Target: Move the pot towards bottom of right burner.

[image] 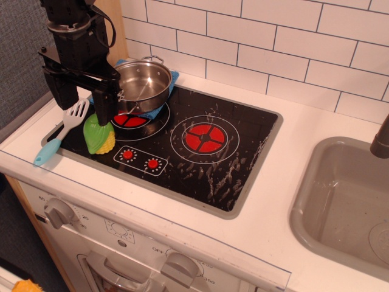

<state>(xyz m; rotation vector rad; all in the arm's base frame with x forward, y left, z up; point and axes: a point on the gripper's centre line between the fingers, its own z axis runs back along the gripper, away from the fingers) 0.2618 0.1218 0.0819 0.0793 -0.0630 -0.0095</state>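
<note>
The shiny steel pot (144,85) sits at the back left of the black cooktop (243,152), over the left burner (129,120) and on a blue cloth (174,78). The right burner (205,139), a red disc in four segments with white rings, is bare and lies to the right of and nearer than the pot. My black gripper (82,100) hangs just left of the pot, open, with nothing between its fingers. Its right finger (104,104) is close to the pot's left side; I cannot tell whether it touches.
A green-and-yellow toy corn (100,136) lies under the gripper on the cooktop's left edge. A white-and-blue spatula (61,131) lies left of it. Two small red dots (140,159) are at the front. A grey sink (346,201) is at the right. A tiled wall stands behind.
</note>
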